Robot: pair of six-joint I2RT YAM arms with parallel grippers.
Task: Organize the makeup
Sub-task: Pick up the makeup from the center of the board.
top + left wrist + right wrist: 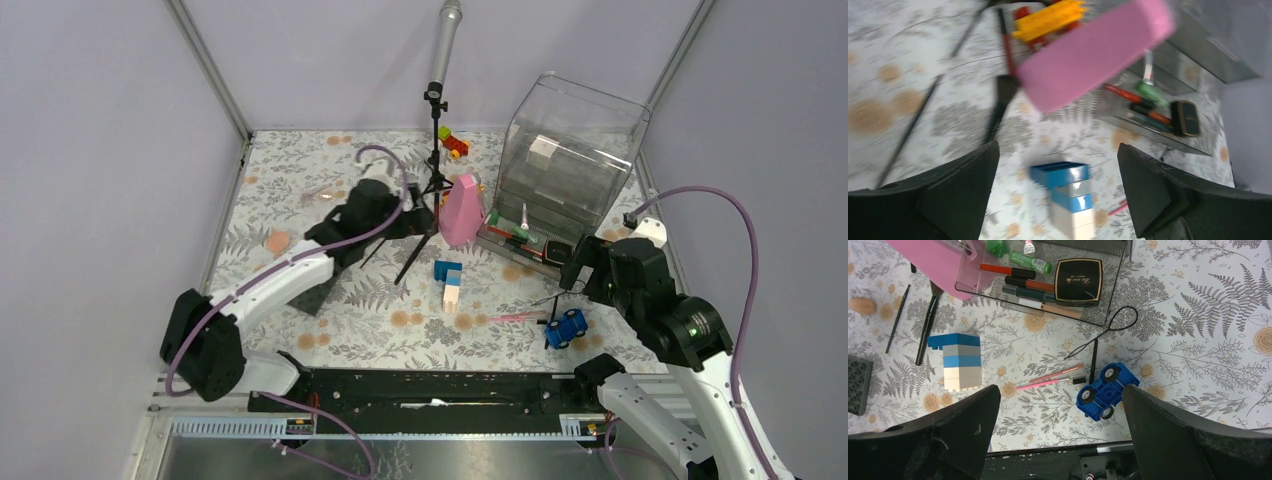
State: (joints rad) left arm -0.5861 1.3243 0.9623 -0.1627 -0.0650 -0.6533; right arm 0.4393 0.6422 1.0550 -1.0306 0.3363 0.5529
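Floral surface carries it all. Clear organizer stands beyond the right gripper, with its front tray just ahead of that gripper. Right gripper released, fingers spread wide, nothing held, hovering over the surface. Left gripper also released and empty, fingers wide apart.

Pink cone is ahead of left gripper, slightly right, upright in top view; wrist view blurred. Blue-and-white block stack lies under left gripper, between its fingers in wrist view; from right gripper it sits to the left. Blue car is below right gripper, near its right finger. Yellow block is beyond the cone from left gripper.

Makeup:
- Black compact in tray ahead of right gripper, beside green tube, red pencil and a few more pencils lying flat.
- Dark square far left of right gripper, at frame edge.
- Two black brushes on surface ahead-left of right gripper, beside the stack.
- Pink pencils on surface between right gripper's fingers in wrist view, just beside the car.
- Peach sponge well left of left gripper, beside the left arm.
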